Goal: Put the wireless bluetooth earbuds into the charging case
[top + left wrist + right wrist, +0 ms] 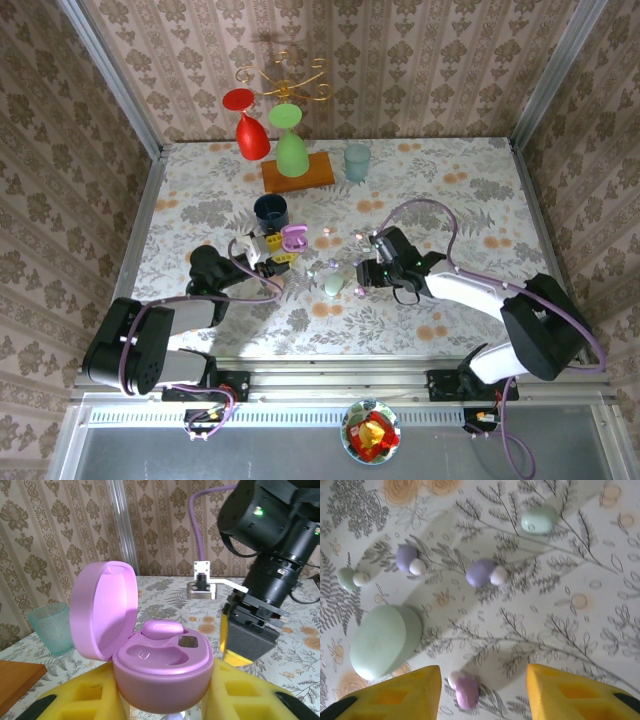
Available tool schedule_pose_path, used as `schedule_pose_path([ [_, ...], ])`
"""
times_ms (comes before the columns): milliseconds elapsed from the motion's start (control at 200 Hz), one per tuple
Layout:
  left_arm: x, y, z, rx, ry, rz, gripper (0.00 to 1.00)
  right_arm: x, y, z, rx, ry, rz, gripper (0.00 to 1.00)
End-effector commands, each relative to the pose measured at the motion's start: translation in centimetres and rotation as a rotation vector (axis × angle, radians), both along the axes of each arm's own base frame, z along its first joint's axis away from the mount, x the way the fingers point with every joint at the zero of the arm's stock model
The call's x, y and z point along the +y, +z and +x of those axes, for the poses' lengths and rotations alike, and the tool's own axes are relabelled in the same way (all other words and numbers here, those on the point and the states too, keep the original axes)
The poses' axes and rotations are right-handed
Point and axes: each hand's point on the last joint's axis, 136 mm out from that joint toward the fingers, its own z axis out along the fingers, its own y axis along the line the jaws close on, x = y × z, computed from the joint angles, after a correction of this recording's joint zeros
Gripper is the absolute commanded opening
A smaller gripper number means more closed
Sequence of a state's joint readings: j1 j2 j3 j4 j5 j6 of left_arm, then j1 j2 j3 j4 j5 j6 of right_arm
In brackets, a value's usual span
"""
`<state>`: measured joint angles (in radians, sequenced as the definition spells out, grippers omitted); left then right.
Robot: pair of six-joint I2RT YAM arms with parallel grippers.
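Over the flowered table [450, 190], the left gripper [165, 702] pinches the pink charging case [165, 670], lid up, with one pink bud [162, 628] seated in a well. The right gripper [482, 677] hangs spread above a loose pink earbud [466, 692] that lies between its fingers, just beside the closed mint case [382, 640] — the lilac earbuds [480, 572] lie farther off.

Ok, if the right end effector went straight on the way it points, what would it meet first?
Probably the pink earbud, lying on the table between the open fingers of the right end effector; depth is unclear.
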<state>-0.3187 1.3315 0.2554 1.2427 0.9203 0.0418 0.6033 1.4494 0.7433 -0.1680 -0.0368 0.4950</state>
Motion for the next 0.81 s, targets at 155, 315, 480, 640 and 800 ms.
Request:
schedule_pose_path([
  [155, 0.1, 0.8, -0.2, -0.036, -0.013, -0.012, 0.27, 2.0, -1.7, -1.1, 0.152, 0.071, 0.053, 0.42],
  [315, 0.1, 0.7, -0.2, -0.032, -0.015, -0.01, 0.27, 2.6, -2.5, -1.9, 0.189, 0.089, 0.096, 0.41],
  [480, 0.0, 0.8, -0.3, -0.033, -0.023, -0.013, 0.27, 2.9, -3.8, -2.4, 0.261, 0.102, 0.082, 0.42],
  [640, 0.1, 0.7, -0.3, -0.041, -0.02, -0.009, 0.27, 2.2, -4.2, -3.1, 0.268, 0.113, 0.051, 0.47],
  [800, 0.1, 0.8, -0.3, -0.043, -0.021, -0.01, 0.27, 2.5, -3.9, -4.4, 0.29, 0.127, 0.083, 0.48],
])
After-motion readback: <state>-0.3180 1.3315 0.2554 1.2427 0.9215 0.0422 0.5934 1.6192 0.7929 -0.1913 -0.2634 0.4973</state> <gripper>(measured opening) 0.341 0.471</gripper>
